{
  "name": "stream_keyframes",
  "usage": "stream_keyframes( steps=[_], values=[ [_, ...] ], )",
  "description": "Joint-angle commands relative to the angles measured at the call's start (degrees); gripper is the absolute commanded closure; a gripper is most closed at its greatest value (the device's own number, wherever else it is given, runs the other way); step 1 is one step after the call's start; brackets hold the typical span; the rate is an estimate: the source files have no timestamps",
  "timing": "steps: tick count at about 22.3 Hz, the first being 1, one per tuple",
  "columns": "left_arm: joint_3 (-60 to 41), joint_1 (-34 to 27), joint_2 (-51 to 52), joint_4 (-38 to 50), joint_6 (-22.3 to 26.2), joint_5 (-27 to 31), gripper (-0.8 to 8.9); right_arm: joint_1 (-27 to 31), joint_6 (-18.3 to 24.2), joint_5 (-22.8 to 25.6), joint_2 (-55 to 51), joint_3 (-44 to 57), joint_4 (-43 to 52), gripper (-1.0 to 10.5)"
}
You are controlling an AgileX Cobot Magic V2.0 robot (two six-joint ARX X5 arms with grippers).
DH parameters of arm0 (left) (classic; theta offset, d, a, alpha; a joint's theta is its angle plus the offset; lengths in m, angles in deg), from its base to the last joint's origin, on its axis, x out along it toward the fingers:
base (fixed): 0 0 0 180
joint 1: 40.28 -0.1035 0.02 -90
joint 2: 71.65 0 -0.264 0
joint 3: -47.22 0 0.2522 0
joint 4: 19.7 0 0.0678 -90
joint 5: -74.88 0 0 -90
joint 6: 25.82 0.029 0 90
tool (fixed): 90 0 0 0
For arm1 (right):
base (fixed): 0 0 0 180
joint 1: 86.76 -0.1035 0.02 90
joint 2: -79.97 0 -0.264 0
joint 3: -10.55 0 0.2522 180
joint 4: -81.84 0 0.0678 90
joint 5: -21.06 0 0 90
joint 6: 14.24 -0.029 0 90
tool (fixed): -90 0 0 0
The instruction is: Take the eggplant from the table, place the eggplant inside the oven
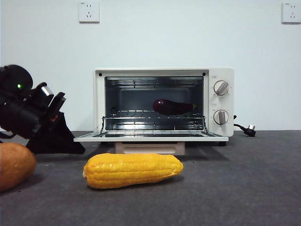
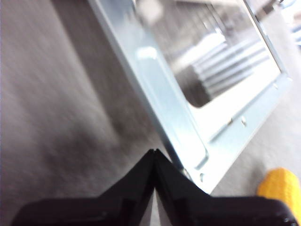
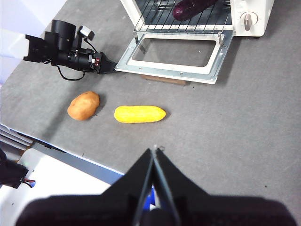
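The left gripper [image 2: 154,155] is seen with its two black jaws pressed together and nothing held between them, its tip set just beside a corner of the oven door [image 2: 188,117], low over the table [image 2: 51,117]. Only the right wrist view shows this arm whole: it is laid nearly level along the table, and the left gripper [image 3: 107,67] is met at the outer corner of the lowered door [image 3: 175,70]. In the front view the same gripper [image 1: 51,134] is seen as a dark wedge at the door's end.

The right gripper [image 3: 154,157] is also closed and empty, and is held high, well apart from everything.

The eggplant [image 1: 173,107] is found lying on the wire rack [image 1: 141,114] inside the oven [image 1: 221,101], toward the knob side. The door is dropped flat, so the mouth is left open. Bare table is left in front of the door, where the corn cob [image 1: 133,170] and the orange-brown vegetable [image 1: 15,165] are laid.
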Motion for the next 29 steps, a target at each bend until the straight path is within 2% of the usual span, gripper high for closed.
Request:
stream_keyframes(
  steps=[1,7,15,23,29],
  values=[
    [-0.2,0.2,-0.5,2.5,-1.7,-2.7,8.21,0.0,-0.6,-0.2,-0.1,0.0,-1.3,9.6],
    [0.0,0.0,-0.5,9.0,-8.2,-7.0,8.21,0.0,-0.6,-0.2,-0.1,0.0,-1.3,9.6],
    [2.9,0.0,-0.5,13.0,-13.6,-11.0,8.21,0.0,-0.6,-0.2,-0.1,0.0,-1.3,9.6],
    [10.5,0.0,-0.4,12.7,-16.1,-10.8,8.21,0.0,-0.6,-0.1,-0.1,0.0,-1.3,9.6],
    [16.4,0.0,-0.4,12.4,-16.9,-7.7,8.21,0.0,-0.6,0.0,-0.1,0.0,-1.3,9.6]
  ],
)
